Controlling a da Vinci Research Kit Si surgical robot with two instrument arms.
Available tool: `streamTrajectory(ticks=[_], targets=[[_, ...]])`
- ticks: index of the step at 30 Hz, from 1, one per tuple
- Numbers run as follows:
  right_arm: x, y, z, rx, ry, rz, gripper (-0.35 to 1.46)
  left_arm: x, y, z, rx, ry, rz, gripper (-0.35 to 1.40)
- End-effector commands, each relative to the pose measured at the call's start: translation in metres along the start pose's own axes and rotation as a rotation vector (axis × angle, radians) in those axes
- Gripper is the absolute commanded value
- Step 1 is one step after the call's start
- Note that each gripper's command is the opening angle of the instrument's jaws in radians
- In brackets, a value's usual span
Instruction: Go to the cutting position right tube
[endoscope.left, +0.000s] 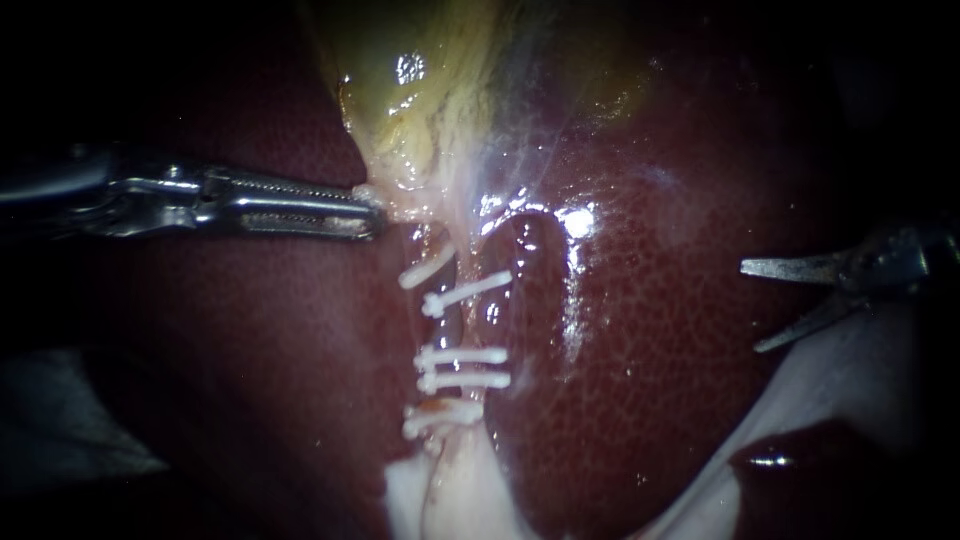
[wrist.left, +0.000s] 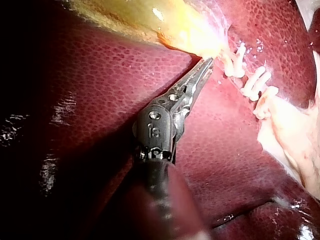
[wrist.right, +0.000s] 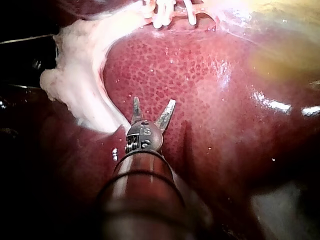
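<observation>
Right tube (endoscope.left: 492, 315) bears clips (endoscope.left: 465, 355); right instrument (endoscope.left: 750, 308) apart.

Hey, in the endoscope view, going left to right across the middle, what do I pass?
Left instrument, jaws shut on the gallbladder's edge → clips → right instrument, jaws open.

surgical lab bench: glistening dark-red liver (endoscope.left: 650, 340), yellowish gallbladder (endoscope.left: 420, 90), white clips (endoscope.left: 462, 356) across pale tubes (endoscope.left: 497, 312)
</observation>
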Motion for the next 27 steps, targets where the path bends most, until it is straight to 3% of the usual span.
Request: streamTrajectory(ticks=[1, 5, 9, 14, 17, 24, 27], targets=[[0.0000, 0.0000, 0.0000, 0.000, 0.001, -0.001, 1.40, 0.0002, 0.0001, -0.0003, -0.002, 0.000, -0.001, -0.35], [0.0000, 0.0000, 0.0000, 0.000, 0.001, 0.000, 1.40, 0.0017, 0.0003, -0.0027, -0.005, 0.002, -0.008, -0.35], [0.0000, 0.0001, 0.0000, -0.003, -0.001, -0.006, 1.40, 0.0044, 0.0009, -0.0065, 0.001, 0.045, -0.023, -0.35], [-0.0001, 0.0001, 0.0000, -0.003, -0.001, -0.006, 1.40, 0.0069, 0.0027, -0.0110, 0.016, 0.087, -0.031, -0.35], [-0.0001, 0.0001, -0.0001, -0.002, -0.001, -0.006, 1.42, 0.0072, 0.0034, -0.0117, 0.016, 0.087, -0.034, -0.35], [0.0010, 0.0000, 0.0003, 0.019, 0.004, -0.001, 1.39, 0.0066, 0.0033, -0.0115, 0.018, 0.087, -0.031, -0.35], [0.0023, 0.0000, 0.0010, 0.090, 0.079, 0.004, 1.39, 0.0066, 0.0033, -0.0115, 0.019, 0.087, -0.031, -0.35]])
